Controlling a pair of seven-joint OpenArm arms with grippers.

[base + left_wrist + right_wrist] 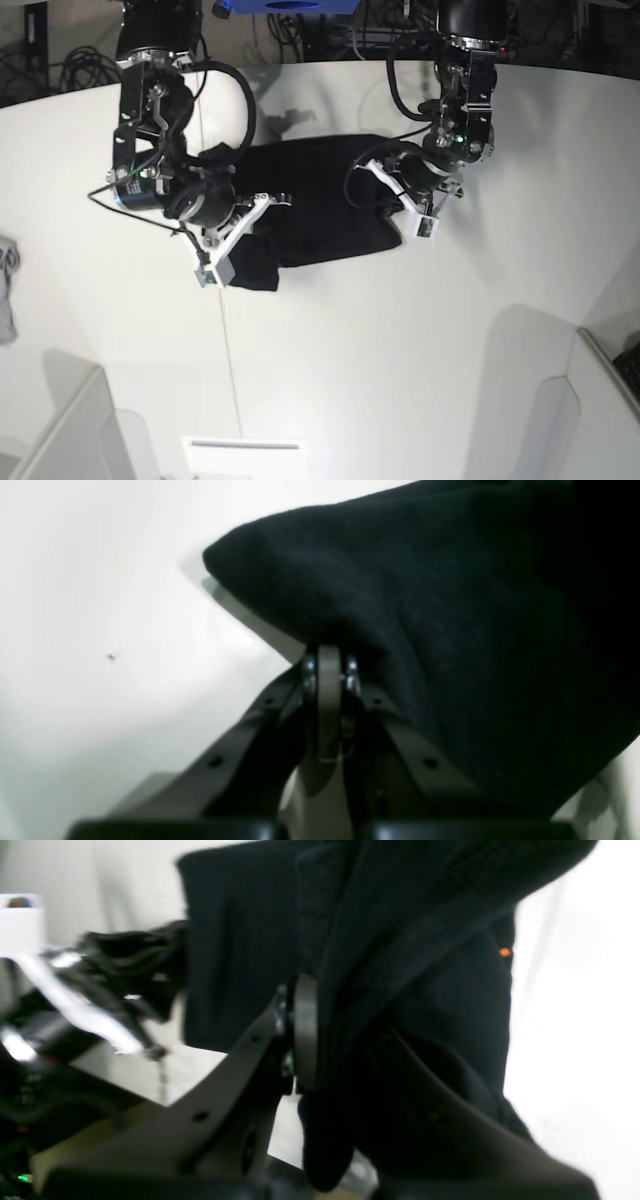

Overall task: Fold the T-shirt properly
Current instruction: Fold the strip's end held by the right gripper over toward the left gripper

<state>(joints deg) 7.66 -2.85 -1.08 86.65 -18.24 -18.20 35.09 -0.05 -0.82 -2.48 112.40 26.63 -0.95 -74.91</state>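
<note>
- The black T-shirt lies partly folded toward the far edge of the white desk, pinched at either end.
- The left gripper is clamped on one edge; the right gripper grips bunched cloth (an orange speck shows nearby).
- Judged best: hold the left end still and carry the right end, keeping the fabric taut so the fold lands square.
- The right wrist view is blurred; the print and tag are hidden.

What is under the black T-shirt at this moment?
Under the T-shirt is the white table. The left gripper and right gripper pinch its edges. Whatever lies beneath the cloth itself is covered and cannot be seen.
</note>
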